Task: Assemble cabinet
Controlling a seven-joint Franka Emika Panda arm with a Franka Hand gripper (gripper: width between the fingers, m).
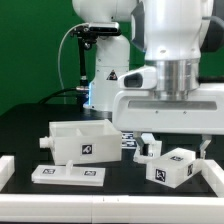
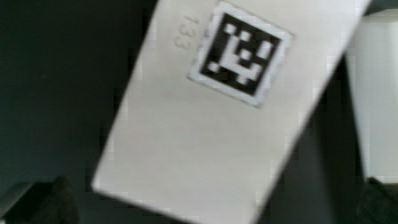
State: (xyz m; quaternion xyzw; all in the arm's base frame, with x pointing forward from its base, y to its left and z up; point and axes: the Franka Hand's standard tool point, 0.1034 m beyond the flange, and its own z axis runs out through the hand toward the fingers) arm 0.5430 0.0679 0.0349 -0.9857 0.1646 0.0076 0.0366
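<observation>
The white cabinet box body [image 1: 80, 140] stands on the black table at the exterior view's left. A flat white panel with tags [image 1: 68, 174] lies in front of it. A white tagged block-like part [image 1: 176, 166] lies at the right, with a smaller white piece [image 1: 149, 154] beside it. My gripper [image 1: 177, 146] hangs just above that part, its fingers spread wide on either side, open and empty. In the wrist view a tilted white tagged part [image 2: 196, 120] fills the frame, and my gripper [image 2: 210, 212] shows only as dark fingertips [image 2: 32, 205] at the corners.
The marker board [image 1: 128, 138] lies behind the parts near the white robot pedestal [image 1: 105, 85]. White frame bars edge the table at the exterior view's left [image 1: 5, 170] and right [image 1: 210, 182]. A green backdrop stands behind.
</observation>
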